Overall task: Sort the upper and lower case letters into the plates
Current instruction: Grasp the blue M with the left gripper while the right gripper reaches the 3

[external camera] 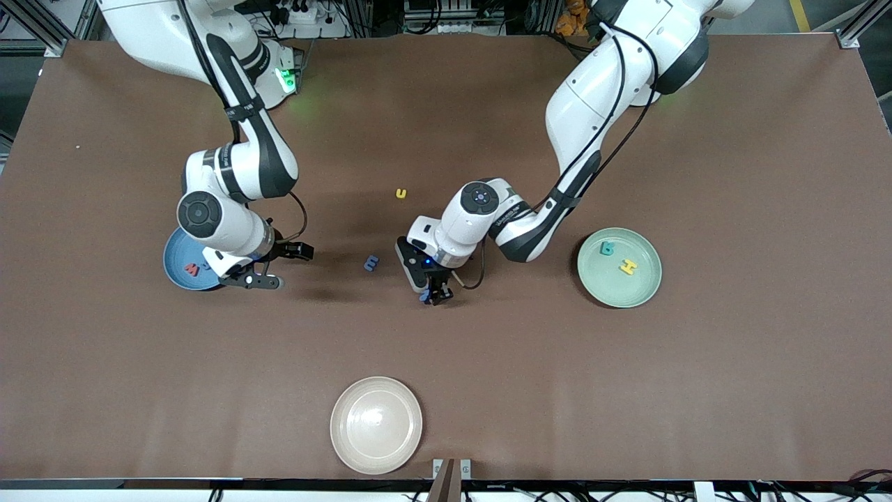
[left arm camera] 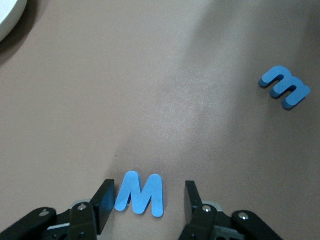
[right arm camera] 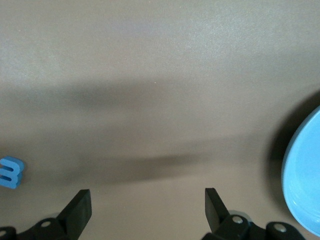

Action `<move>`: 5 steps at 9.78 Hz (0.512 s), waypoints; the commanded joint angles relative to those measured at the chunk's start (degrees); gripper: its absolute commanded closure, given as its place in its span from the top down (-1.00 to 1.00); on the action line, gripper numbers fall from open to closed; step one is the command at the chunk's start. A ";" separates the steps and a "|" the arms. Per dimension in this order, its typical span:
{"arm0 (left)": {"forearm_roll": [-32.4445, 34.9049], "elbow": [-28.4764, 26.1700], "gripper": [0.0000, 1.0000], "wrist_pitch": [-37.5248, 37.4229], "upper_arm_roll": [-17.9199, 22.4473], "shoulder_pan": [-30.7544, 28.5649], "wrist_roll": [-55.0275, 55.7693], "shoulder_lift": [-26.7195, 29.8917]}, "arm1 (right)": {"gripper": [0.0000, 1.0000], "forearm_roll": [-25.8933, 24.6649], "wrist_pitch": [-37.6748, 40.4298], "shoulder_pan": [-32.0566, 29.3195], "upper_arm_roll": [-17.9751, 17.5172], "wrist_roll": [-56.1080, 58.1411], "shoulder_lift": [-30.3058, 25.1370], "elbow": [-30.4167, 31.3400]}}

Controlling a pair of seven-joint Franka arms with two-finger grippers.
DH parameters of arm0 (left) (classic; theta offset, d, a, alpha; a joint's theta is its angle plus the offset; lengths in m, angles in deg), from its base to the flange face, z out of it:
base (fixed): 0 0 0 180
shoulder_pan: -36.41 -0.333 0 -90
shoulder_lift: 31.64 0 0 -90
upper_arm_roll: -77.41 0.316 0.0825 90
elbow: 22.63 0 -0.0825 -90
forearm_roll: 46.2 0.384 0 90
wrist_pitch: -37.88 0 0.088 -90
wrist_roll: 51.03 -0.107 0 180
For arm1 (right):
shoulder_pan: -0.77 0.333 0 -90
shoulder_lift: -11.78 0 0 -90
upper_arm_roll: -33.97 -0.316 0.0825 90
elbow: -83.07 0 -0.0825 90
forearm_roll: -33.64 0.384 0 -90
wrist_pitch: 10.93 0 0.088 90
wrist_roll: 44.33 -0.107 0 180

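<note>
**Right now: blue capital M sits between the left gripper's fingers**

Starting at the right arm's end of the surface, the sky blue plate (external camera: pixel 182 261) holds a red letter (external camera: pixel 190 268), and the right gripper (external camera: pixel 268 268) hangs just beside that plate with its fingers spread wide and nothing between them; this arm looks to be waiting. Further along lies a blue lower case m (external camera: pixel 371 263), with a yellow u (external camera: pixel 401 193) farther from the front camera. Next comes the left gripper (external camera: pixel 435 296), low over the surface, and the wrist view shows what matters: a blue capital M (left arm camera: pixel 140 194) lies flat between the two fingers (left arm camera: pixel 104 202), its width running from one finger toward the other, fingers partly apart and not yet pinching. I judge a straight squeeze would catch it. The mint green plate (external camera: pixel 644 279), already carrying a teal letter (external camera: pixel 608 248) and a yellow H (external camera: pixel 628 266), lies toward the left arm's end, and the left arm is plainly nearer to it.
</note>
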 commanded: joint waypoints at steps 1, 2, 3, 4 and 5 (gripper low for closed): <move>0.18 1.28 0.28 0.78 0.03 -0.02 -0.75 -0.95 | 1.00 0.41 0.69 -0.29 -0.31 -0.44 0.36 -0.82; 0.18 1.28 0.12 0.78 0.03 -0.10 -0.75 -0.95 | 1.00 0.41 0.69 -0.38 -0.31 -0.44 0.36 -0.82; 0.18 1.28 0.03 0.78 0.03 -0.11 -0.66 -0.95 | 1.00 0.41 0.69 -0.38 -0.31 -0.44 0.36 -0.82; 0.09 1.20 -0.01 0.78 0.03 -0.11 -0.66 -0.95 | 1.00 0.41 0.69 -0.38 -0.31 -0.44 0.36 -0.82; 0.09 1.19 -0.06 0.78 0.03 -0.11 -0.66 -0.95 | 1.00 0.41 0.60 -0.29 -0.31 -0.52 0.36 -0.74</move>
